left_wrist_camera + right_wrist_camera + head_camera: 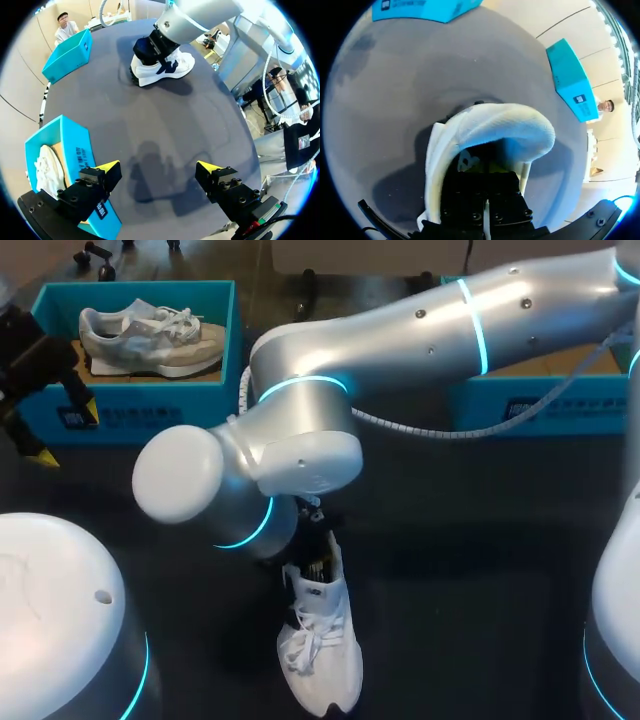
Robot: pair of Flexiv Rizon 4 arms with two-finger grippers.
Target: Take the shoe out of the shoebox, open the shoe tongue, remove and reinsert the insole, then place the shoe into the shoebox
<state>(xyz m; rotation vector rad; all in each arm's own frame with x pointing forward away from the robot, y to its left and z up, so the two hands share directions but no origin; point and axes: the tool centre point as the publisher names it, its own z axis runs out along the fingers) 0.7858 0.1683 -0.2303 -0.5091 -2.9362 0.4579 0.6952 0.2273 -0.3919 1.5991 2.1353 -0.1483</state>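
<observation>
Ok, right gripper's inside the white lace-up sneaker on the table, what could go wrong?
The white lace-up sneaker stands unbraced: the left gripper hangs open by the teal open shoebox, so pulling up may lift the whole shoe. The right gripper is buried in the opening, so its grasp can't be checked.

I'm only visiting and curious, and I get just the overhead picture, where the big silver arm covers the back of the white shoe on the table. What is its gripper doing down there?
Observer: The right wrist view shows the right gripper sitting down inside the white shoe's opening. Whether it grips anything in there is hidden.
Operator: And the other gripper, at the far left?
Observer: The left wrist view shows the left gripper open and holding nothing, above the table.
</observation>
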